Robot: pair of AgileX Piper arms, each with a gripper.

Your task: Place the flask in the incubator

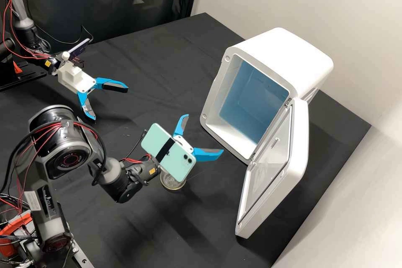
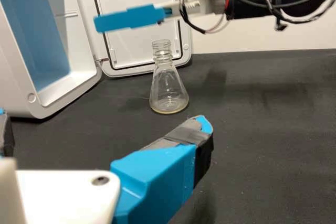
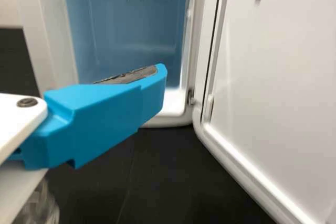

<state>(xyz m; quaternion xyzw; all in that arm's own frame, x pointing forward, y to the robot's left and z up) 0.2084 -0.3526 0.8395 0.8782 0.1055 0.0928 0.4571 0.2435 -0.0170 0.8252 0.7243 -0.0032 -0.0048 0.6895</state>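
Note:
An empty clear glass flask (image 2: 168, 85) stands upright on the black bench, in front of the open incubator (image 1: 289, 58). In the high view the flask (image 1: 171, 183) is mostly covered by the mint-green phone on the right arm's wrist. My right gripper (image 1: 200, 137) hangs open just above the flask, its fingers pointing past it toward the blue chamber (image 3: 126, 24). Its palm sits over the flask's neck. My left gripper (image 1: 108, 102) is open and holds nothing, well off to the flask's far-left side.
The white incubator stands upright with its door (image 1: 272, 163) swung open toward the bench's near-right edge. Bare black cloth (image 1: 167, 63) stretches between the left gripper and the incubator. The right arm's base (image 1: 58, 146) and cables fill the near-left corner.

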